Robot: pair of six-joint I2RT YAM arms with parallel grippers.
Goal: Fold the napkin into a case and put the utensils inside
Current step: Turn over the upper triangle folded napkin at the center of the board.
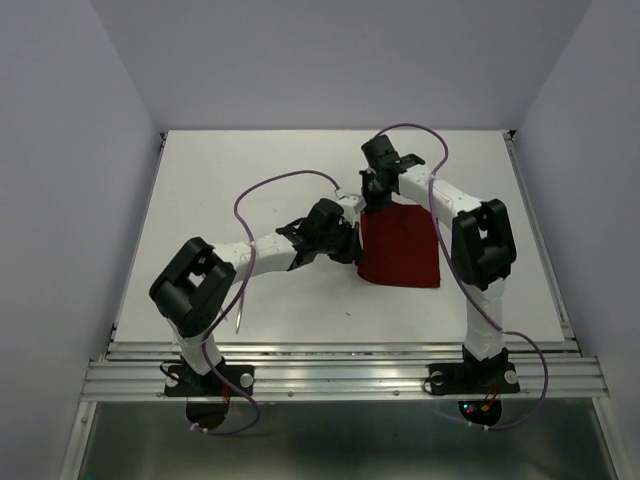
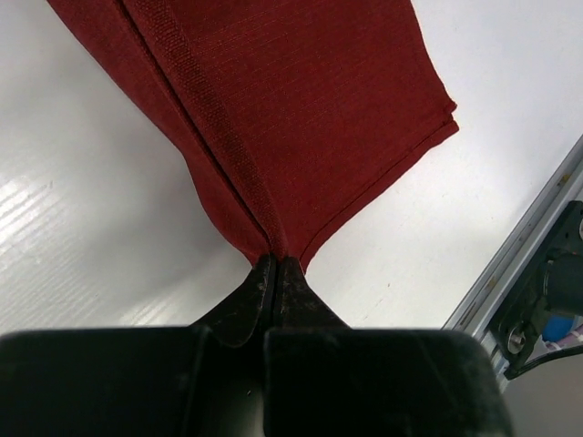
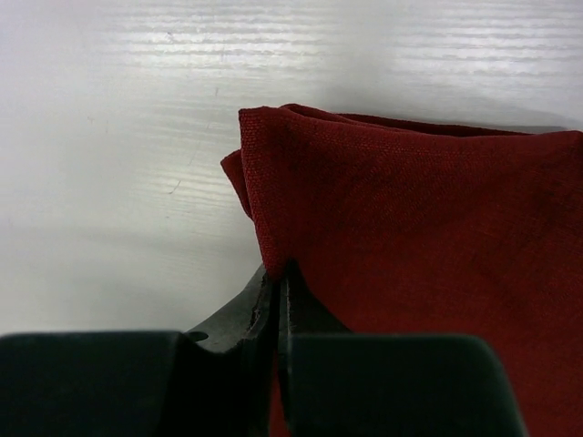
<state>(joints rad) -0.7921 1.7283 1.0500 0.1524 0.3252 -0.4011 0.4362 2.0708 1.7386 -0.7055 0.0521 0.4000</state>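
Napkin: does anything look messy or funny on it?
Slightly. Beside the right gripper, a lower layer of the napkin pokes out past the top layer's edge, so the fold isn't lined up. No tears.

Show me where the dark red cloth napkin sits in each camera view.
Top external: dark red cloth napkin just right of centre.
Left wrist: napkin top centre, pinched in left gripper.
Right wrist: napkin right half, pinched in right gripper.
Shared landmark: white table.

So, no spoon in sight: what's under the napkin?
White table shows around the napkin, pinched at its edges by the left gripper and right gripper. Anything beneath is hidden.
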